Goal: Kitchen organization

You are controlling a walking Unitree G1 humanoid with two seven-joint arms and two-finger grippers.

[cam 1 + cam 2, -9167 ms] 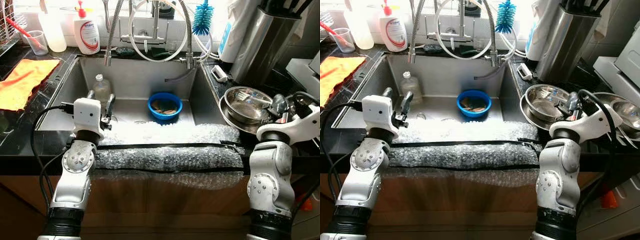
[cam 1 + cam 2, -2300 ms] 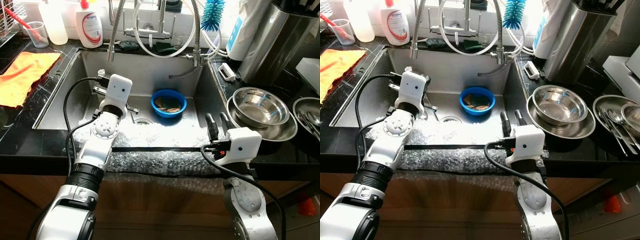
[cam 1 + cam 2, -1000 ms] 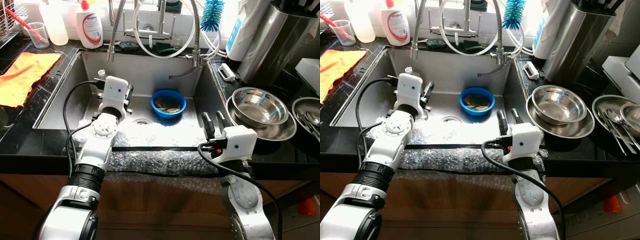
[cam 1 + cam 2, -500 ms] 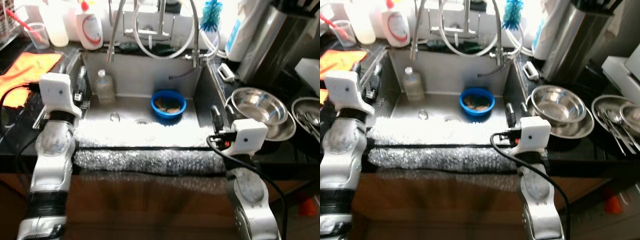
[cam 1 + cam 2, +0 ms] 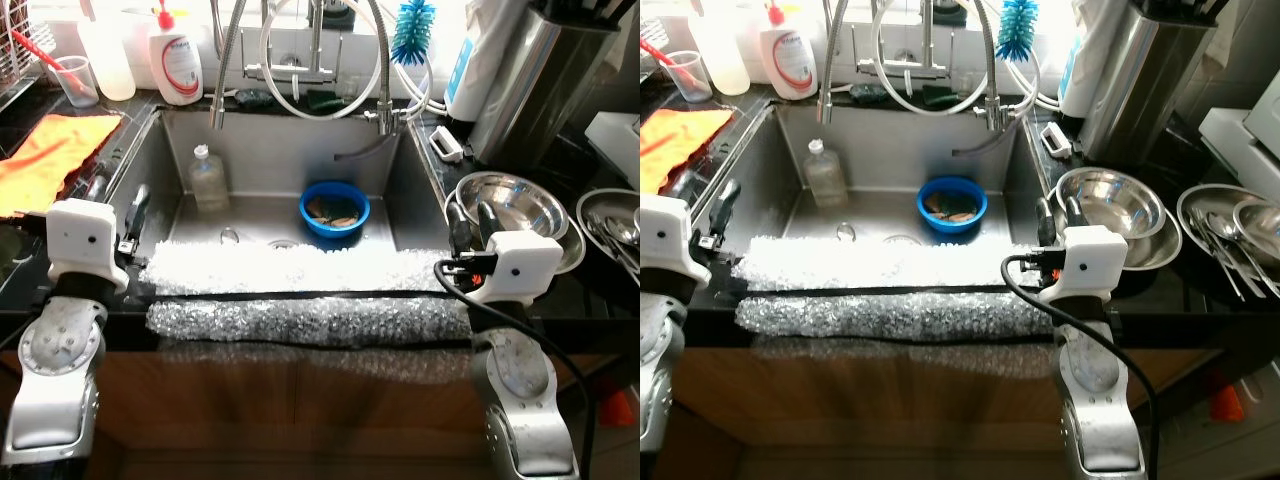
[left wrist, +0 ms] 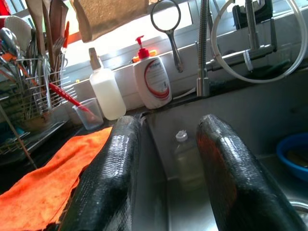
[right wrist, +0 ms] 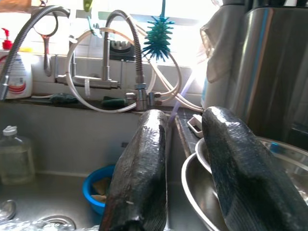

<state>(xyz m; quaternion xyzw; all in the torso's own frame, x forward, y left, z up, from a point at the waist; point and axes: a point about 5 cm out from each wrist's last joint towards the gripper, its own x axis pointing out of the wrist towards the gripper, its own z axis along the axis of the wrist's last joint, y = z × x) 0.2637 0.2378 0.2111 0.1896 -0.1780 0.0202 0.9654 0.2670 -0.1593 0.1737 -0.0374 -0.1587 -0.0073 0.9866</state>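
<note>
I see the left gripper (image 5: 118,205) over the sink's (image 5: 262,160) left rim, fingers parted and empty. The right gripper (image 5: 472,222) sits at the right rim beside the steel bowl (image 5: 512,205), likewise spread, holding nothing. The clear bottle (image 5: 207,178) stands upright in the basin's back left; the blue bowl (image 5: 335,210) rests mid-basin.

Black countertop (image 5: 40,290) is cut by a steel sink (image 5: 270,150). An orange cloth (image 5: 50,160) is laid left; soap dispenser (image 5: 176,62), white bottle (image 5: 105,60) and measuring cup (image 5: 75,82) are set behind it. Nested steel bowls (image 5: 515,205) are placed right. Bubble wrap (image 5: 300,300) is draped over the front edge.
</note>
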